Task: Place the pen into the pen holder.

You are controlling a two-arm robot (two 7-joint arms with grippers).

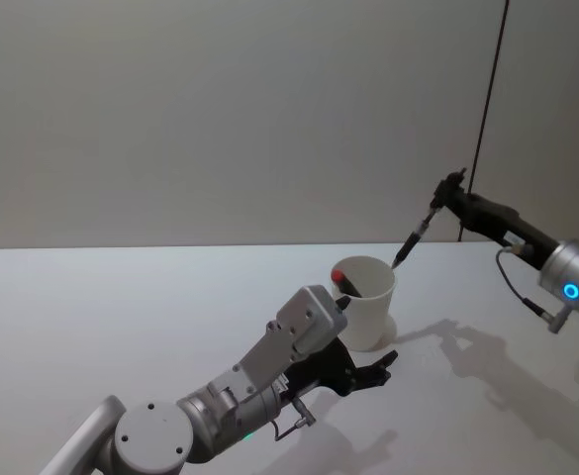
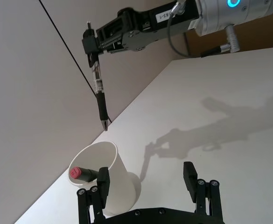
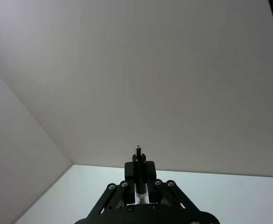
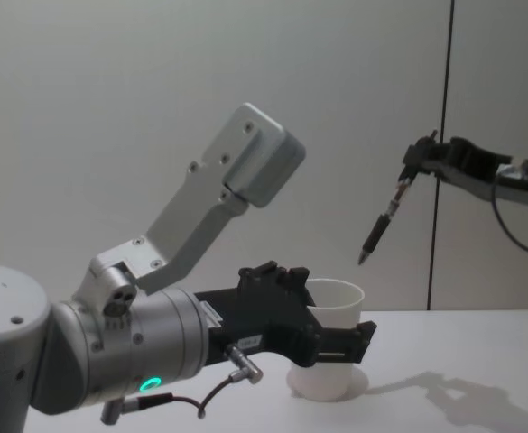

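Observation:
The pen (image 1: 413, 237), black with a clear barrel, hangs tip down in the air, just above and to the right of the pen holder's rim. My right gripper (image 1: 454, 188) is shut on its upper end, as the left wrist view (image 2: 90, 44) also shows. The pen holder (image 1: 368, 307) is a white paper cup standing upright on the table. A red-capped marker (image 2: 78, 173) leans inside it. My left gripper (image 2: 145, 183) is open low at the cup's near side, one finger (image 2: 102, 184) in front of the cup's wall.
The white table (image 1: 121, 317) stretches wide to the left and right of the cup. A thin black seam (image 1: 487, 99) runs down the wall behind my right arm. My left forearm (image 4: 218, 207) rises large in the chest view.

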